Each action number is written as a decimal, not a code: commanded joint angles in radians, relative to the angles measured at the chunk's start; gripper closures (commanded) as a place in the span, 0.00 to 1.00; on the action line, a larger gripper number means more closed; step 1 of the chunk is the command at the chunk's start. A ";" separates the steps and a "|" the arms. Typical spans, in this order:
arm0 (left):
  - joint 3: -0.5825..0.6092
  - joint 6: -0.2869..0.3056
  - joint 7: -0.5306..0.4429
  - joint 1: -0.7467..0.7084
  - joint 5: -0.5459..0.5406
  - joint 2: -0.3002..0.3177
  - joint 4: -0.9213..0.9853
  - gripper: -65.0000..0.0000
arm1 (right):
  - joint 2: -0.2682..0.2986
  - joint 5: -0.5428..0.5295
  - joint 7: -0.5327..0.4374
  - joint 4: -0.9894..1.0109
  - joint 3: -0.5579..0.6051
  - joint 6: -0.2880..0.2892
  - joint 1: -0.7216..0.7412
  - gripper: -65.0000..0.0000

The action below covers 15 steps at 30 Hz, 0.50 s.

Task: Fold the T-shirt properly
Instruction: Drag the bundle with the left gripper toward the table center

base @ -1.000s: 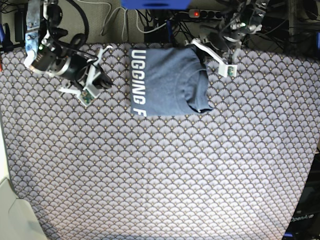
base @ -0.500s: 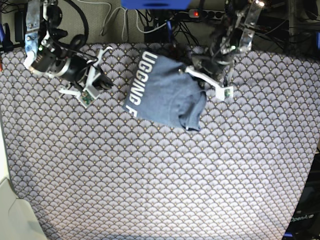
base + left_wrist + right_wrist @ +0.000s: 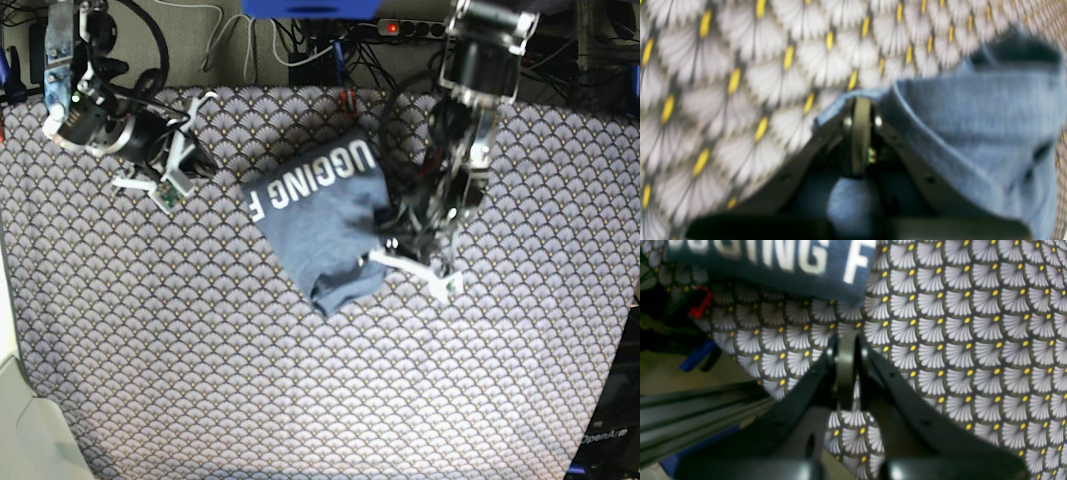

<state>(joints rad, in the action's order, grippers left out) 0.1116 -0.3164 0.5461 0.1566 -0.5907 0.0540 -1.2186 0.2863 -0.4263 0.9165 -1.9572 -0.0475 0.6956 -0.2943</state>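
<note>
The slate-blue T-shirt (image 3: 320,225) lies folded and turned askew on the middle of the scallop-patterned tablecloth (image 3: 300,380), with its white lettering (image 3: 315,180) facing up. My left gripper (image 3: 395,250) is at the shirt's right edge. In the left wrist view it (image 3: 860,106) is shut on the T-shirt (image 3: 973,116), with fabric bunched around the fingers. My right gripper (image 3: 200,163) is shut and empty over the cloth, left of the shirt. In the right wrist view it (image 3: 846,340) hovers short of the lettered edge (image 3: 773,260).
Cables and a power strip (image 3: 400,28) run along the table's back edge, next to a blue object (image 3: 310,8). The tablecloth's back edge drops off beside my right gripper (image 3: 690,380). A pale surface (image 3: 20,420) sits at the front left corner.
My left gripper has closed on the shirt's right edge and dragged it from the back edge toward the table's middle, rotating it. My right arm has hardly moved.
</note>
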 commanded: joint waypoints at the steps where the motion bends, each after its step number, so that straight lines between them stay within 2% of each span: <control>1: 0.001 -0.016 0.019 0.042 0.007 -0.015 0.012 0.99 | 0.008 -0.013 -0.021 -0.015 -0.004 0.003 0.004 1.00; 4: 0.000 -0.016 0.019 0.094 0.005 -0.035 0.026 0.99 | 0.008 -0.013 -0.020 -0.015 -0.002 0.003 0.004 1.00; 10: -0.003 -0.016 0.021 0.102 0.007 -0.021 -0.071 0.99 | 0.004 -0.013 -0.023 -0.015 0.002 0.003 0.025 1.00; 15: -0.005 -0.020 0.032 0.044 -0.001 0.062 -0.194 0.99 | 0.006 -0.013 -0.021 0.111 0.002 0.003 0.106 1.00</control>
<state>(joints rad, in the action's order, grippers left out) 0.1059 -0.3428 0.5804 0.1951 -0.5877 0.1169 -1.3991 0.2825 -0.4316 0.9077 -1.8305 -0.0414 0.6956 -0.1909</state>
